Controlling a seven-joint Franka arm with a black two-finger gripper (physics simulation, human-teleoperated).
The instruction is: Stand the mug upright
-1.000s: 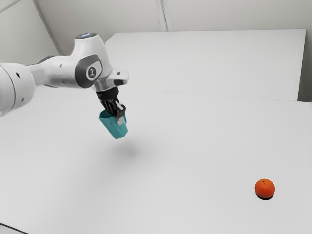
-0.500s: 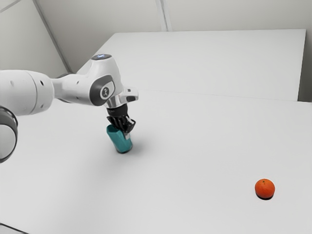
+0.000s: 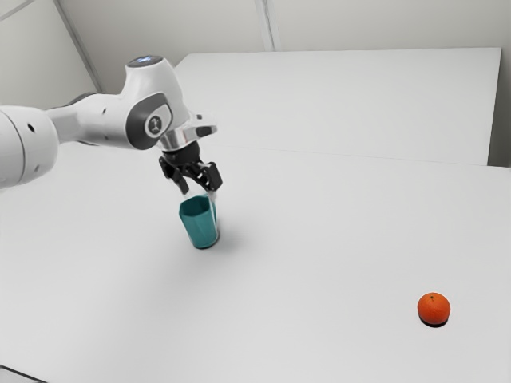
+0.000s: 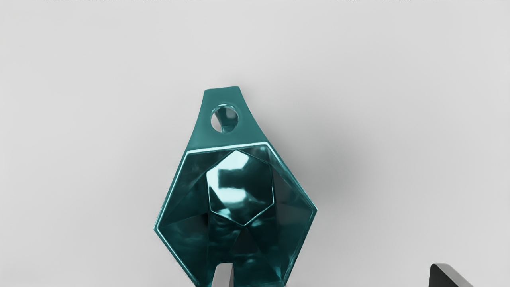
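Just above the mug, my gripper (image 3: 200, 194) stands open in the exterior view. The teal mug (image 3: 200, 223) rests on the table with its mouth up, leaning slightly toward the exterior view's left. Looking down in the wrist view, I see the hexagonal mouth and inner bottom of the mug (image 4: 241, 187), and its handle with a round hole. My gripper (image 4: 330, 275) has its fingertips wide apart there; one overlaps the mug's rim area and the other is off to the side over bare table.
An orange fruit (image 3: 433, 308) sits on the white table (image 3: 319, 239), far from the mug toward the exterior view's right and nearer the camera.
The mug came down to the table and turned closer to upright. My gripper has since opened, let go of it and risen, with the arm drawn back up toward the exterior view's left.
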